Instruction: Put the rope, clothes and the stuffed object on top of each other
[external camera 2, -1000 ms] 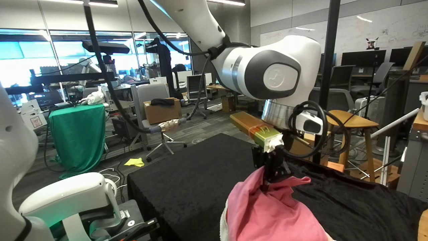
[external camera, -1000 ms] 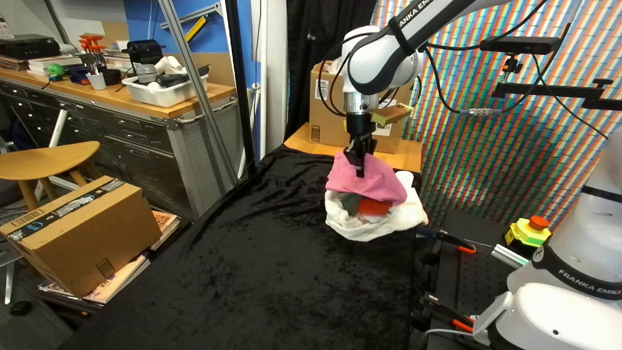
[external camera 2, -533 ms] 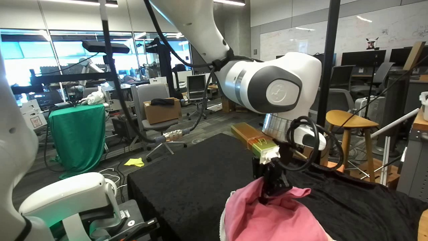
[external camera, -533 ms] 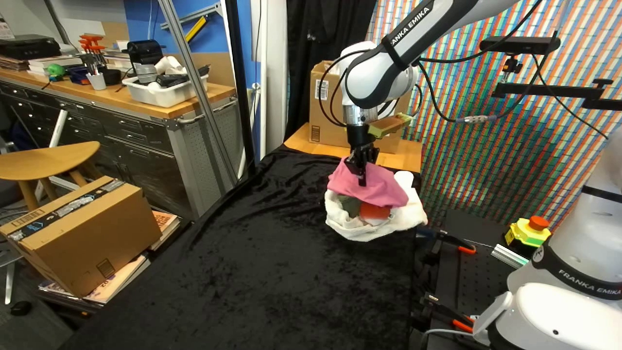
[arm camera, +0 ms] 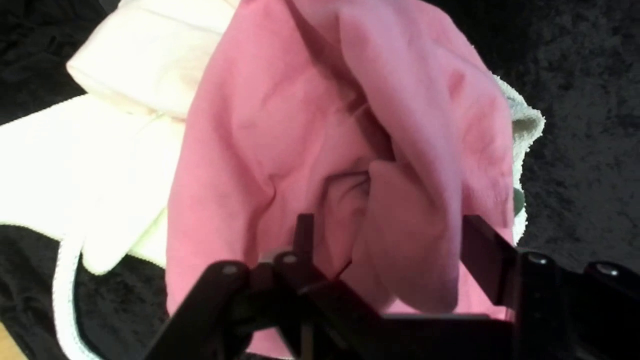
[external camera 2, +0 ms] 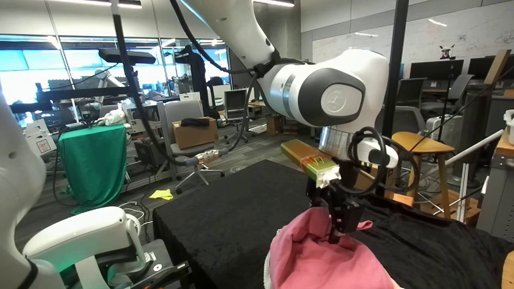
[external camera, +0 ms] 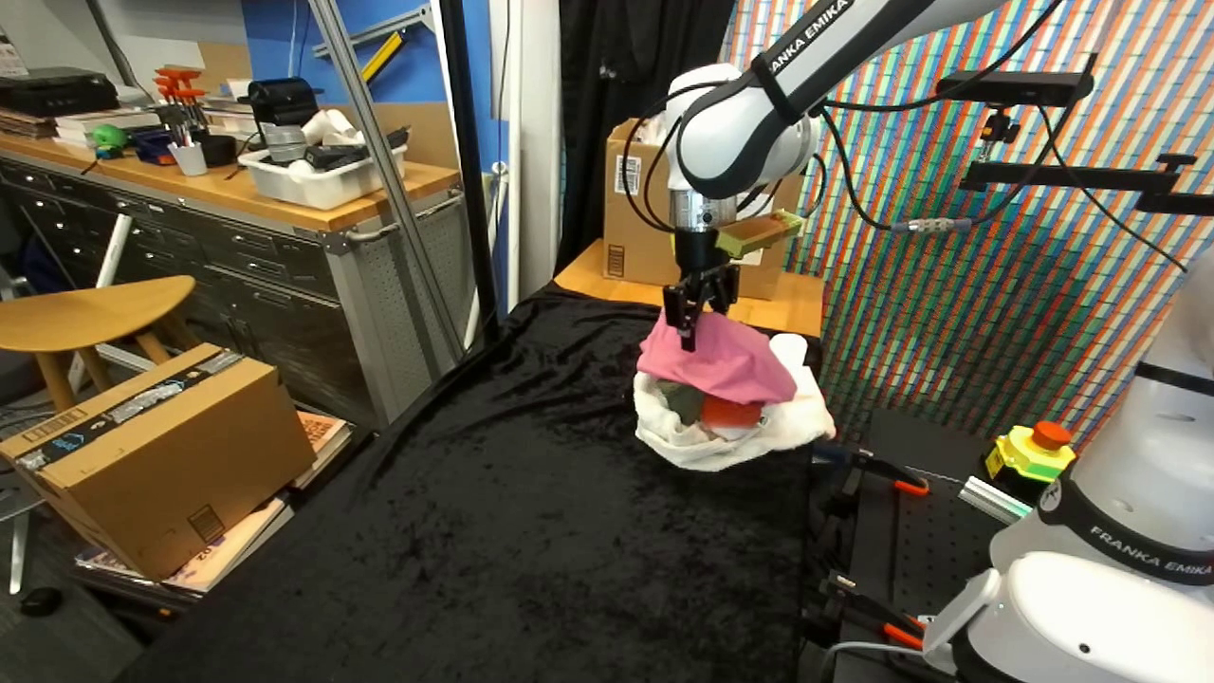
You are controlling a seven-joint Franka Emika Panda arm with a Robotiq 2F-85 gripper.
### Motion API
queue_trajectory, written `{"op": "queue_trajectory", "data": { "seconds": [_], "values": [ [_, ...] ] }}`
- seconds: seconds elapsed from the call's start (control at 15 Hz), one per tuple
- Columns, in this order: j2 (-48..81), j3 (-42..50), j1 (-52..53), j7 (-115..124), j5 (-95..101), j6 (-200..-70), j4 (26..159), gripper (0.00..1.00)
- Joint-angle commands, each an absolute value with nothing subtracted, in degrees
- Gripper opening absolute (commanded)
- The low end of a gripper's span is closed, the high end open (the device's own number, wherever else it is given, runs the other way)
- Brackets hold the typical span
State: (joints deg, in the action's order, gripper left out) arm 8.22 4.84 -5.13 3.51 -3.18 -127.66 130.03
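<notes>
A pink cloth [external camera: 721, 368] lies draped over the pile at the far end of the black-covered table. Beneath it spreads a white cloth [external camera: 801, 417]; from this pile an orange, white and grey-green thing [external camera: 730, 411], probably the stuffed object, pokes out, partly covered. My gripper [arm camera: 387, 220] stands open just over the pink cloth, jaws wide apart. A raised pink fold [arm camera: 415, 225] stands between the fingers, seemingly ungripped. In the wrist view a white band [arm camera: 65, 295] trails from the white cloth; I cannot tell whether it is the rope.
Behind the arm, a cardboard box [external camera: 631, 223] sits on a wooden surface [external camera: 806, 294]. Clamps [external camera: 887, 470] and a yellow-and-red stop button [external camera: 1032, 451] are beside the table, near the robot base. The black cloth [external camera: 531, 550] stretches over the table in front of the pile.
The gripper first sank a little with the pink cloth pinched in it. Then the jaws spread, letting the cloth go, and the gripper rose slightly while the cloth stayed on the pile.
</notes>
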Motion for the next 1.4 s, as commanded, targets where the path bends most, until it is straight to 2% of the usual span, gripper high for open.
{"op": "queue_trajectory", "data": {
  "seconds": [0.0, 0.8, 1.33],
  "values": [
    [2.8, 5.2, -5.0, 4.4, -1.7, -125.7, 130.5, 1.00],
    [-20.0, 4.1, -2.4, -6.0, -7.6, -99.0, 132.6, 1.00],
    [-30.6, 4.7, -2.1, -10.0, -9.3, -96.5, 136.5, 1.00]
  ]
}}
